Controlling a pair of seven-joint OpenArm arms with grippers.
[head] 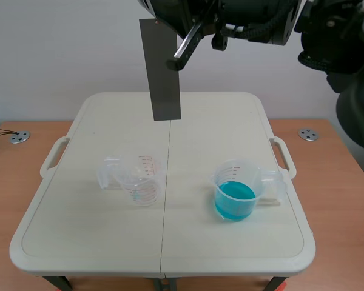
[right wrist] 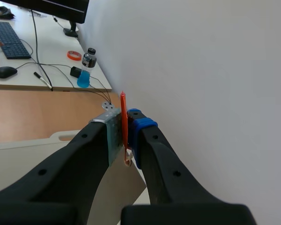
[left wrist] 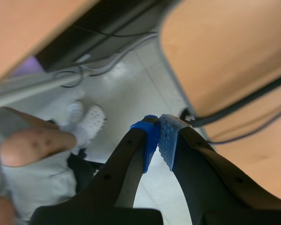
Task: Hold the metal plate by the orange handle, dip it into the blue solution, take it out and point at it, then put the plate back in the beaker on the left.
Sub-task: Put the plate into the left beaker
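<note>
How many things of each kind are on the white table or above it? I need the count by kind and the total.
Cups: 2 (an empty cup and a cup with blue liquid)
Metal plate: 1 (the metal plate, held up in the air)
Total: 3

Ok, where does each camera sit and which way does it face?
Scene view: between the arms, facing across the table, blue solution and hanging metal plate; raised right arm on top.
Left wrist view: above its left gripper, facing the floor; fingers shut.
Right wrist view: above its right gripper, facing along the wall; fingers shut on orange handle.
Shared: scene and right wrist show the table.
</note>
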